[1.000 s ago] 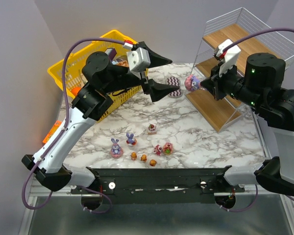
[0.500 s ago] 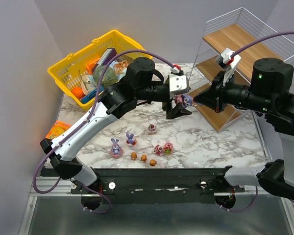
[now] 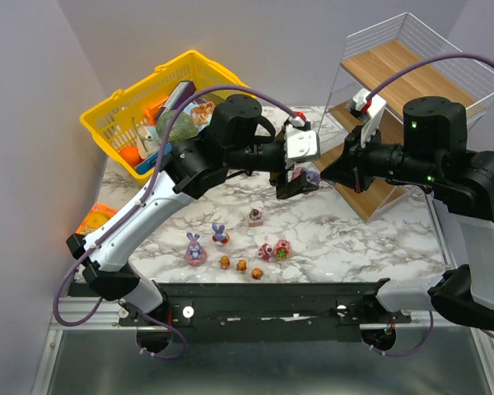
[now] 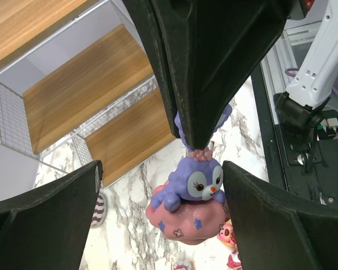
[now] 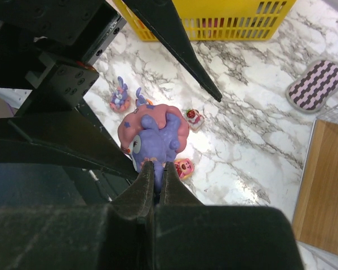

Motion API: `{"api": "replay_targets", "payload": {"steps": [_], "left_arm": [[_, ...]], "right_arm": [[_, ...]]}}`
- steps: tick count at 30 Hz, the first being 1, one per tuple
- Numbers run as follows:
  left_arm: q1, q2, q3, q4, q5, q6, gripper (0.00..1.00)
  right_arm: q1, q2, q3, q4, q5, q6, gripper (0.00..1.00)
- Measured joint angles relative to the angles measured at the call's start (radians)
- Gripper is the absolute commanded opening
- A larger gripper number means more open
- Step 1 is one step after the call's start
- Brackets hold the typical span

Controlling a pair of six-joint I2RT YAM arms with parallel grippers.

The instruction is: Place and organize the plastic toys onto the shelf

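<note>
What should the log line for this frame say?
right gripper: shut on bunny ears, aloft | left gripper: open, flanking bunny | other toys: on table | phase: likely handover beside shelf

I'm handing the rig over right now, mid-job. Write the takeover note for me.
Right pincer: shut on a purple bunny by its ears, held in the air.
Left pincer: open, fingers either side of that bunny, not touching it.
On the table: two more bunnies, three orange bears, three pink rounded toys.
Done: no toy visible on the shelf.
Left: all nine.
</note>
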Motion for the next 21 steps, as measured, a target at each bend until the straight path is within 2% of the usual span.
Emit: {"api": "replay_targets", "payload": {"steps": [7, 10, 11, 13, 14, 16, 18, 21], "left_arm": [[-0.018, 0.04, 0.028, -0.049, -0.005, 0.011, 0.69], [-0.026, 0.066, 0.05, -0.081, -0.005, 0.011, 0.47], [-0.031, 0.074, 0.059, -0.093, -0.003, 0.014, 0.34], [-0.04, 0.085, 0.068, -0.105, -0.003, 0.014, 0.21], [-0.044, 0.088, 0.072, -0.109, -0.003, 0.019, 0.11], [-0.048, 0.089, 0.077, -0.12, -0.004, 0.023, 0.01], [-0.048, 0.089, 0.079, -0.124, -0.008, 0.025, 0.0], [-0.05, 0.09, 0.079, -0.126, -0.023, 0.02, 0.0]], "right_arm": [[-0.002, 0.006, -0.007, -0.014, 0.002, -0.023, 0.01], [-0.002, 0.006, -0.007, -0.015, 0.002, -0.032, 0.01], [-0.003, 0.006, -0.007, -0.014, 0.005, -0.035, 0.01], [-0.005, 0.006, -0.008, -0.015, 0.014, -0.041, 0.01], [-0.005, 0.006, -0.01, -0.017, 0.02, -0.044, 0.01], [-0.007, 0.006, -0.013, -0.021, 0.026, -0.044, 0.01], [-0.007, 0.005, -0.017, -0.019, 0.028, -0.043, 0.01], [-0.007, -0.013, -0.053, 0.003, 0.04, -0.041, 0.19]]}}
